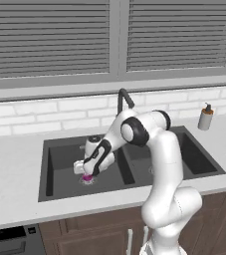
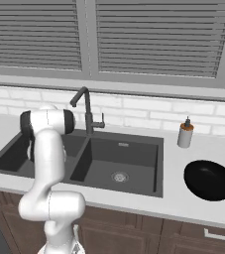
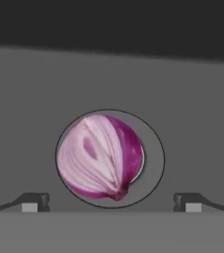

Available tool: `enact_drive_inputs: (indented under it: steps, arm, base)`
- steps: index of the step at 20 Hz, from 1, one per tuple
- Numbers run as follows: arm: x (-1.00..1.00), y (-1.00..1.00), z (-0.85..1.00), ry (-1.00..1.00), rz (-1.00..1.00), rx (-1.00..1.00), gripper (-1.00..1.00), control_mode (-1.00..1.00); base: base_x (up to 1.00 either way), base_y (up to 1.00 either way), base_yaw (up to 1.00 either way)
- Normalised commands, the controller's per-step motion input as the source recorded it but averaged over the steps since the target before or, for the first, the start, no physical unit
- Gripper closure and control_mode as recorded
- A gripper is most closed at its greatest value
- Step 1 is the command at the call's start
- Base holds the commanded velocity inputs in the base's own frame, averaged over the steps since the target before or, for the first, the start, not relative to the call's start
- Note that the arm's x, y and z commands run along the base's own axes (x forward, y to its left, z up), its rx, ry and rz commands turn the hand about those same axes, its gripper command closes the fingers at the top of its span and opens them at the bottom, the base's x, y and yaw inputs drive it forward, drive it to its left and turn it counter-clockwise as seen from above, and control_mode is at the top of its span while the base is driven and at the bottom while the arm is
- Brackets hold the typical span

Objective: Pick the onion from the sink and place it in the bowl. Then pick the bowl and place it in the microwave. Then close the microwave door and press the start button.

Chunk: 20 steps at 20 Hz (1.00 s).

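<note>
Magenta showed under the gripper (image 1: pixel 88 174) in the left base view: the onion (image 1: pixel 87 178) lay on the left basin floor of the sink (image 1: pixel 59 159), directly beneath the lowered hand. Right base view: glossy black bowl (image 2: pixel 209 180) sat on the counter, well right of the basins. Hand view: fingertips (image 3: pixel 34 201) stood wide apart, onion (image 3: pixel 101 157) centred between them on the drain, straight ahead, not yet held.

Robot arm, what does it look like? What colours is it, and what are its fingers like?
The arm is smooth and glossy white, built from thick rounded tube-like segments, with dark black bands and caps at the joints. A fat white base column carries it. The gripper is white with a black strip along its side. In the hand view its two fingertips are small and dark, with pale grey square pads. No cables or markings show.
</note>
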Motion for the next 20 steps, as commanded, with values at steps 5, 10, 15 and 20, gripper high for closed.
enact_drive_inputs:
  steps: [5, 10, 15, 20]
  arm:
    - [0.17, 0.06, -0.26, 0.0, 0.0, 0.0, -1.0, -1.0]
    - [0.42, 0.07, -0.18, 0.0, 0.0, 0.0, -1.0, -1.0]
    - [0.36, 0.13, -0.27, 0.01, 0.0, 0.0, -1.0, -1.0]
    - [-0.04, 0.0, -0.34, 0.14, 0.0, 0.0, -1.0, -1.0]
  base:
    - [0.0, 0.0, 0.0]
    - [0.0, 0.0, 0.0]
    - [0.0, 0.0, 0.0]
    - [0.0, 0.0, 0.0]
